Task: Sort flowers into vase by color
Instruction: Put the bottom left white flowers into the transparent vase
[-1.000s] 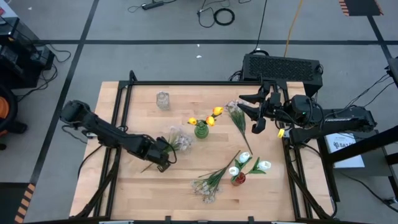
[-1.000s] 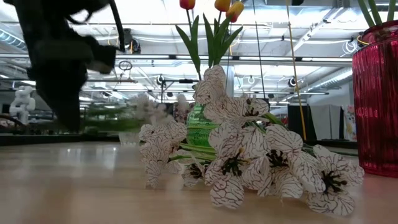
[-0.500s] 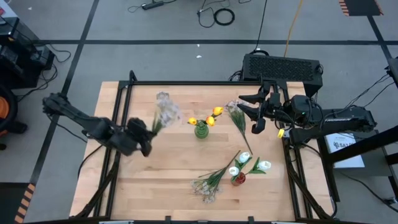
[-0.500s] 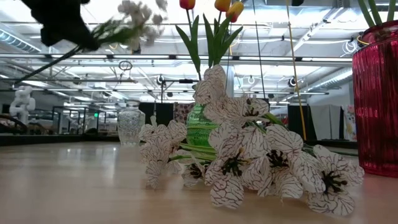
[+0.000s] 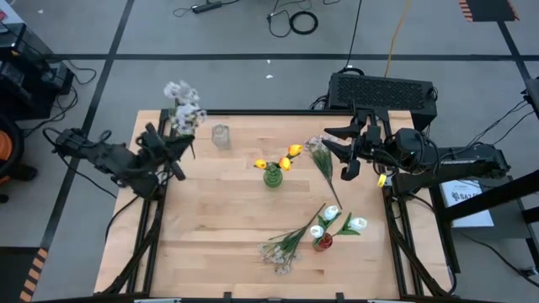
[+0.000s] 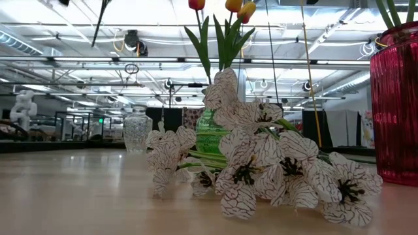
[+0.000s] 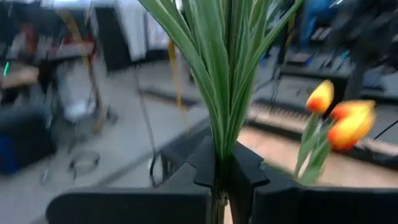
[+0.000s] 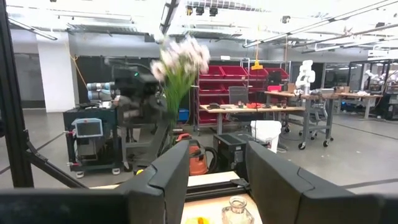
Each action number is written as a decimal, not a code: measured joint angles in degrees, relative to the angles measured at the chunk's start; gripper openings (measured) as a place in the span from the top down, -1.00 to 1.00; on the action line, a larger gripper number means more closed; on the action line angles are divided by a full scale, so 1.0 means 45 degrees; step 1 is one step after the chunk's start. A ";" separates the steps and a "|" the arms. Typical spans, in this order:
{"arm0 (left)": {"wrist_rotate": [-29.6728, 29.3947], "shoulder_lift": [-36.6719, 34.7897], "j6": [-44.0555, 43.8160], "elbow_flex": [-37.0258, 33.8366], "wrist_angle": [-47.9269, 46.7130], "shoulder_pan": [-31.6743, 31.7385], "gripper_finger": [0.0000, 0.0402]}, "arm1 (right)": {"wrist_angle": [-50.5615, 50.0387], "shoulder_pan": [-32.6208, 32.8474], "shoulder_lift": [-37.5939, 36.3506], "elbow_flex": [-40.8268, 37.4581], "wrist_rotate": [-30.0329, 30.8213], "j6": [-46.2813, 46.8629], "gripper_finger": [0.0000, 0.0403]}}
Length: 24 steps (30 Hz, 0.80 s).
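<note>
My left gripper (image 5: 168, 150), clamped on the pale spray (image 5: 184, 108), has swung it up to the frame's upper left, beside the clear vase (image 5: 221, 135) (insertion looks next). My right gripper (image 5: 344, 150) waits half-open, empty.

Robotics laboratory or workshop in a large industrial hall. Grey floor marked with dark tape lines (image 5: 101, 71) and strewn with loose cables (image 5: 295, 21). Wooden bench top (image 5: 236, 219) set in a black metal frame (image 5: 168, 160). Beyond it, long ceiling strip lights (image 6: 157, 59), red storage bins (image 8: 217, 84) on shelving, work tables (image 8: 292, 102) with equipment, a white robot arm (image 8: 305, 74) at another station, an orange shop vacuum (image 8: 196, 158) and a wheeled equipment cart (image 8: 90, 140).
</note>
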 joint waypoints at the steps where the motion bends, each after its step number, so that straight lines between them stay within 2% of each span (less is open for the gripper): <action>1: 0.0297 -0.0071 0.1160 0.0000 0.0955 0.0092 0.91 | 0.0022 0.0000 0.0000 0.0000 0.0005 0.0000 0.25; 6: 0.2788 -0.0240 0.5813 0.0010 0.5203 0.0867 0.91 | 0.0235 0.0000 0.0001 0.0000 0.0039 -0.0007 0.25; 10: 0.4276 -0.0331 0.7758 0.0015 0.6855 0.1980 0.91 | 0.0685 -0.0019 0.0023 0.0000 0.0048 -0.0357 0.25; 14: 0.6338 -0.0390 0.7667 0.0015 0.7080 0.3494 0.91 | 0.1312 -0.0255 0.0261 0.0005 0.0054 -0.0889 0.25; 19: 0.9213 0.0120 0.6013 0.0008 0.7145 0.5381 0.91 | 0.2109 -0.0840 0.0906 0.0005 0.0068 -0.1233 0.25; 24: 0.9965 0.1043 0.5429 -0.0459 0.8239 0.7232 0.91 | 0.2602 -0.1201 0.1440 0.0005 0.0034 -0.1139 0.25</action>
